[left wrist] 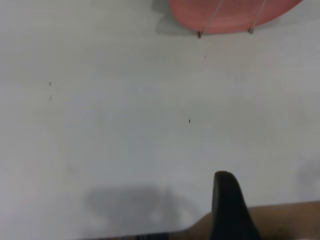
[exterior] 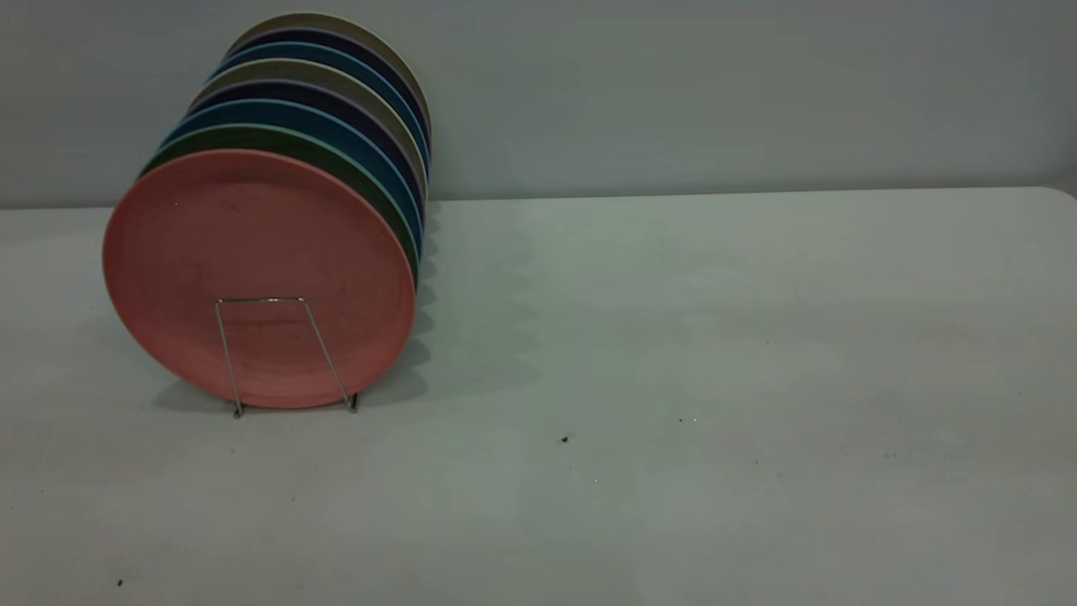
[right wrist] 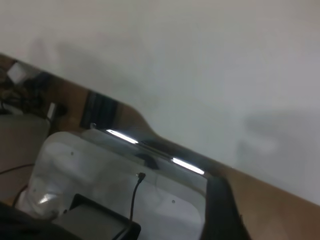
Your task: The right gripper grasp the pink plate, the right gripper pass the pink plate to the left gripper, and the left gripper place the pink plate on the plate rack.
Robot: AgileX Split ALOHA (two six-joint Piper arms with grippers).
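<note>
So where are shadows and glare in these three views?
Exterior view: the plates throw a scalloped shadow on the table, to their right. Left wrist view: a soft dark shadow lies beside a black finger. Right wrist view: two bright glare streaks on a shiny translucent cover.

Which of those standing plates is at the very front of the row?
The pink plate. It is the only salmon-coloured one, its whole face shows, and a green plate stands right behind it in the plate rack.

The tabletop lies open right of the plate rack, whose upright plates block the left.
</note>
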